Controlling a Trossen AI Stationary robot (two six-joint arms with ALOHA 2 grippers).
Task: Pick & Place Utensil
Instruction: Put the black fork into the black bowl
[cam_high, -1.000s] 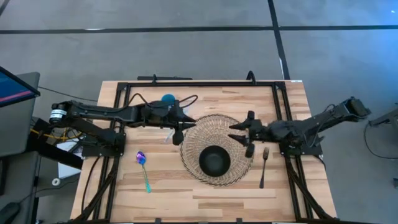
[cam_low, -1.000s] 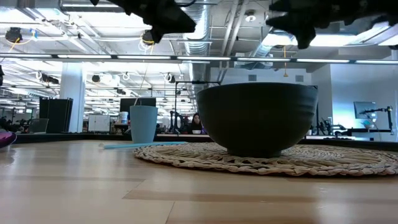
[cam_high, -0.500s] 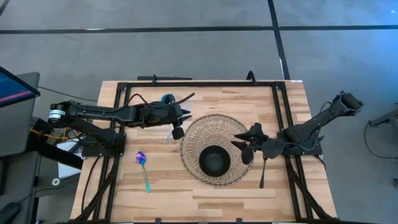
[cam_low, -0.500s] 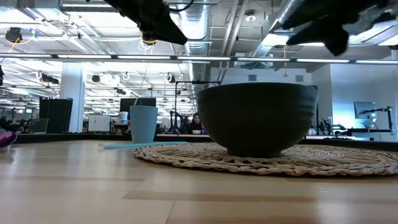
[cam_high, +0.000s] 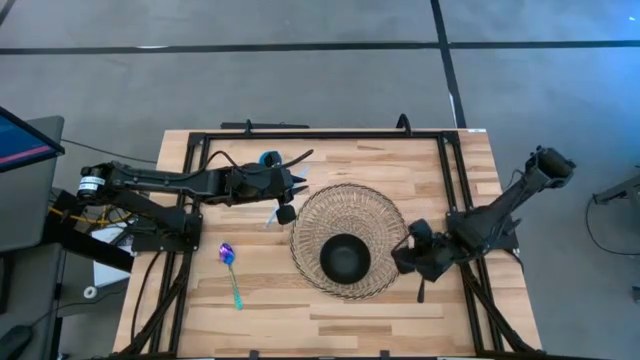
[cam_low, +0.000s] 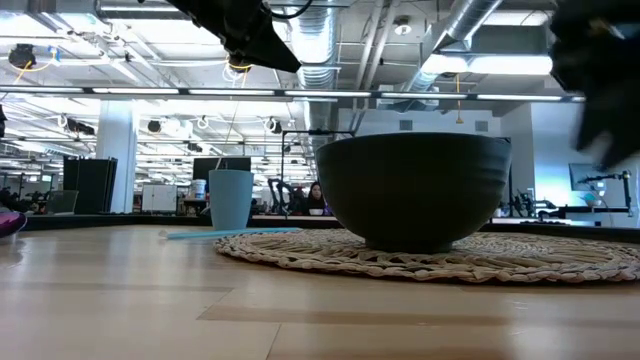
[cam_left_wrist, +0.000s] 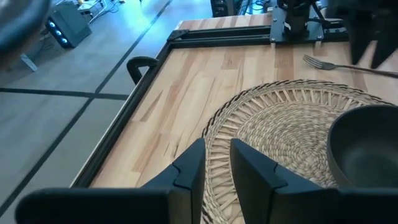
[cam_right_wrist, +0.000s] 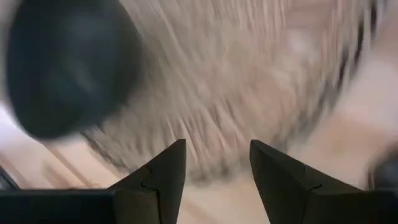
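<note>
A silver fork (cam_high: 421, 290) lies flat on the wood just right of the woven placemat (cam_high: 378, 205); it also shows in the left wrist view (cam_left_wrist: 348, 65). My right gripper (cam_high: 405, 262) hangs open over the placemat's right edge, beside the fork's tine end, which it hides from above. Its wrist view, blurred, looks down past open fingers (cam_right_wrist: 214, 171) at the black bowl (cam_right_wrist: 62, 62). My left gripper (cam_high: 292, 198) waits above the placemat's far-left rim, fingers slightly apart (cam_left_wrist: 216, 168). The bowl (cam_high: 345, 258) stands on the placemat's near half.
A spoon with a purple bowl and teal handle (cam_high: 230, 270) lies on the wood left of the placemat. A blue cup (cam_high: 270, 158) stands near the far edge, behind my left arm. A black frame (cam_high: 320, 132) borders the table. Bare wood lies along the near edge.
My right gripper has swung from above the placemat's far-right part toward the near edge and down, tipping downward, and now sits low beside the fork. My left gripper drew back slightly toward the far-left, then held still. Fork, bowl and spoon stayed put.
</note>
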